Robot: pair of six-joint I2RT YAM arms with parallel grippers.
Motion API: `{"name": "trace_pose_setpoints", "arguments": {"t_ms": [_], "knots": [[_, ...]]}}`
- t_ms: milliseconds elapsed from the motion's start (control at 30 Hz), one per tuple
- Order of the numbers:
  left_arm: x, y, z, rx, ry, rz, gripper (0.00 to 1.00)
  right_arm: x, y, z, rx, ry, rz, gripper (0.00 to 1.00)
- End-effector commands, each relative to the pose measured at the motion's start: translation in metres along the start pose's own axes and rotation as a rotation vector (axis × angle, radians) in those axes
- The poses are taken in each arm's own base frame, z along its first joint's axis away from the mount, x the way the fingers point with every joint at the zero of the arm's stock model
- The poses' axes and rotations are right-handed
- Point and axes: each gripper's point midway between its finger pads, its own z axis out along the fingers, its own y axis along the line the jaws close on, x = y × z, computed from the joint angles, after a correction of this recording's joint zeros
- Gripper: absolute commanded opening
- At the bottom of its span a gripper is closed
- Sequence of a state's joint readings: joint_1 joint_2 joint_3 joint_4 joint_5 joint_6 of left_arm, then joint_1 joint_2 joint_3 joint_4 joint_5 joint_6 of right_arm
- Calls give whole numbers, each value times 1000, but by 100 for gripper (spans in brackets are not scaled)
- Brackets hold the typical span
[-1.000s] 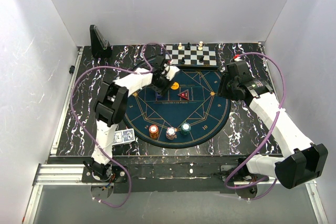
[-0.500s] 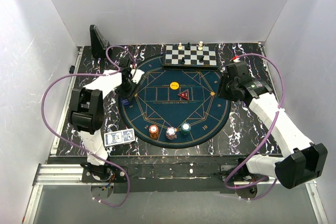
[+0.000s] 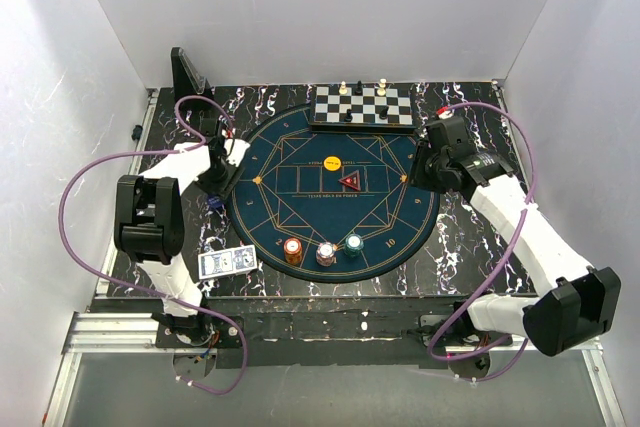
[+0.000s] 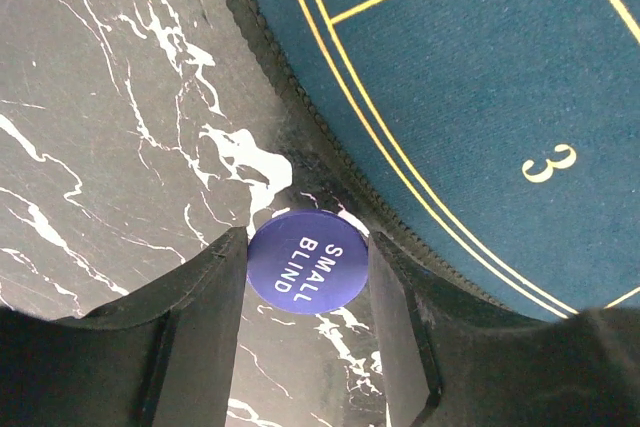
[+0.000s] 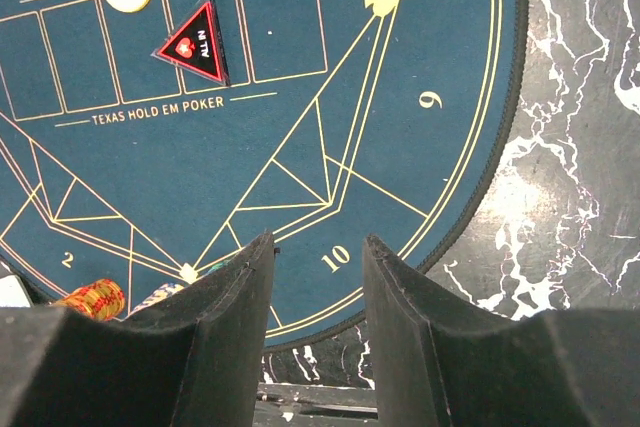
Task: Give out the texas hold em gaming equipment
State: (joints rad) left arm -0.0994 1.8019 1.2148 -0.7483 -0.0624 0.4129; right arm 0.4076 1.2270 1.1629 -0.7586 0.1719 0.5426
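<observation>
A blue "SMALL BLIND" disc (image 4: 307, 267) is gripped by the left gripper (image 4: 305, 322) beside the mat (image 4: 470, 97); the right gripper (image 5: 318, 292) is held open, empty.

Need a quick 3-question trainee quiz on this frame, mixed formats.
1. True or false: the left tool holds the blue SMALL BLIND disc over the marble table, just off the mat.
2. Which marker lies nearest the yellow disc? A) red triangle B) teal chip stack C) cards
3. Fill in: the right tool holds ____.

Key: 1 true; 2 A; 3 nothing
</observation>
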Motion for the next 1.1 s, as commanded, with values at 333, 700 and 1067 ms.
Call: {"name": "trace_pose_setpoints", "arguments": {"t_ms": [333,700,1067], "knots": [[-13,21,-22,-20,-94,-37,87,-24,66,38,-59,44,-133,61],[-36,20,-94,185,-207,-196,98,-62,148,143,-66,135,-252,71],[-40,18,-118,203,-256,-217,98,-35,161,199,-66,220,-249,71]]}}
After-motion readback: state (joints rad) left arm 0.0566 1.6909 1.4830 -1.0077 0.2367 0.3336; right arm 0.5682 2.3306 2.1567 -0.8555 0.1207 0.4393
